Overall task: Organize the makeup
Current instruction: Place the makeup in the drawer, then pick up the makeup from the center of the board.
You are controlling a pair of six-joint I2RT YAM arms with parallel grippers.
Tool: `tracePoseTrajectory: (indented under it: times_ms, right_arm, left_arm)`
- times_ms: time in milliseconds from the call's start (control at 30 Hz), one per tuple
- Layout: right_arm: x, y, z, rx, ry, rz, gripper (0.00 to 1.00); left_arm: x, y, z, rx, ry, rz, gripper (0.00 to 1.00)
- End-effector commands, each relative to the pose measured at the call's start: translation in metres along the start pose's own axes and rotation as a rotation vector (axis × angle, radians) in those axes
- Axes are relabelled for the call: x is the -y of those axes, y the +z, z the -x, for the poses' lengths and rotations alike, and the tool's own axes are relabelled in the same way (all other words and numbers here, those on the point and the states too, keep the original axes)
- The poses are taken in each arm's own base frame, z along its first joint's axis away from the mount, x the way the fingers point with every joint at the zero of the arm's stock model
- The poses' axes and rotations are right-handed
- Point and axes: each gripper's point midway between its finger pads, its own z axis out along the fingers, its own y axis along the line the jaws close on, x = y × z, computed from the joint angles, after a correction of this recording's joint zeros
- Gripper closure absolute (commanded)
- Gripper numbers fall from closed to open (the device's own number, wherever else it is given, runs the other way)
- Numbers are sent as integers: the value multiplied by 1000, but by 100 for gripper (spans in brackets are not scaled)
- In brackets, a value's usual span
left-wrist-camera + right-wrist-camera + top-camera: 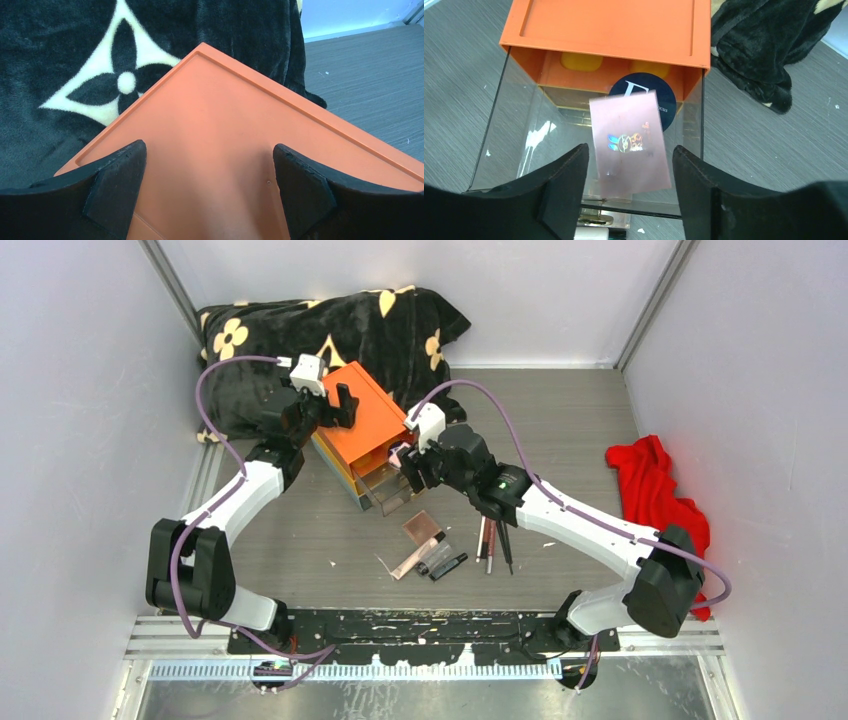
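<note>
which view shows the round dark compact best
right wrist. the round dark compact sits in the clear drawer with its white letter showing, a pink compact over its lower part. top view: can't make it out. left wrist: only the orange box top and blanket.

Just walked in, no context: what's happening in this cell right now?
Two arms are sorting makeup into an orange box. The left gripper is open over the box top. The right gripper hovers open over the pulled-out clear drawer, where a pink compact lies tilted against a round dark compact, apparently loose. Another compact, tubes and pencils wait on the table.
</note>
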Motion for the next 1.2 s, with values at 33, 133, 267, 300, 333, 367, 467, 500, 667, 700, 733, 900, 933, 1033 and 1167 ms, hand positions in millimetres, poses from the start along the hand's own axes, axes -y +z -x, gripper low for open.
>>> tracePoseTrajectory:
  times_ms: [33, 133, 267, 300, 333, 367, 467, 500, 667, 700, 733, 900, 933, 1033, 1167]
  right_arm:
    - [3, -9, 27, 87, 10, -19, 27]
    - [2, -8, 29, 93, 9, -13, 23]
    - [3, -10, 34, 103, 8, -20, 23]
    - [4, -11, 36, 109, 6, -23, 23]
    - [5, -13, 39, 119, 6, -28, 23]
    - [7, -15, 43, 132, 5, -35, 23]
    - [15, -25, 54, 170, 2, -72, 23]
    - [16, -29, 59, 186, 2, -74, 23]
    - [47, -53, 69, 242, 16, -237, 21]
    - [54, -59, 68, 252, 19, -269, 19]
    - [59, -64, 65, 257, 20, -296, 17]
    - [76, -80, 28, 206, 28, -383, 10]
    - [75, -81, 16, 187, 38, -380, 10]
    - [70, -81, -19, 144, 78, -353, 10]
    - [61, -81, -66, 87, 105, -309, 10]
  left_arm:
    - [-7, -36, -136, -457, -131, 74, 3]
    - [-7, -37, -137, -458, -127, 77, 3]
    - [-8, -37, -136, -457, -127, 80, 3]
    - [-8, -37, -135, -456, -125, 79, 3]
    - [-8, -37, -136, -458, -125, 79, 3]
    - [-8, -37, -137, -459, -126, 78, 3]
    - [-7, -38, -137, -461, -124, 76, 3]
    - [-8, -38, -136, -460, -124, 77, 3]
    - [-8, -37, -136, -458, -124, 76, 3]
    - [-8, -37, -136, -458, -125, 77, 3]
    - [-8, -37, -136, -458, -125, 76, 3]
    - [-9, -38, -134, -455, -121, 77, 3]
    - [-9, -38, -135, -456, -121, 78, 3]
    - [-9, -38, -135, -456, -123, 77, 3]
    - [-10, -38, -136, -460, -120, 80, 3]
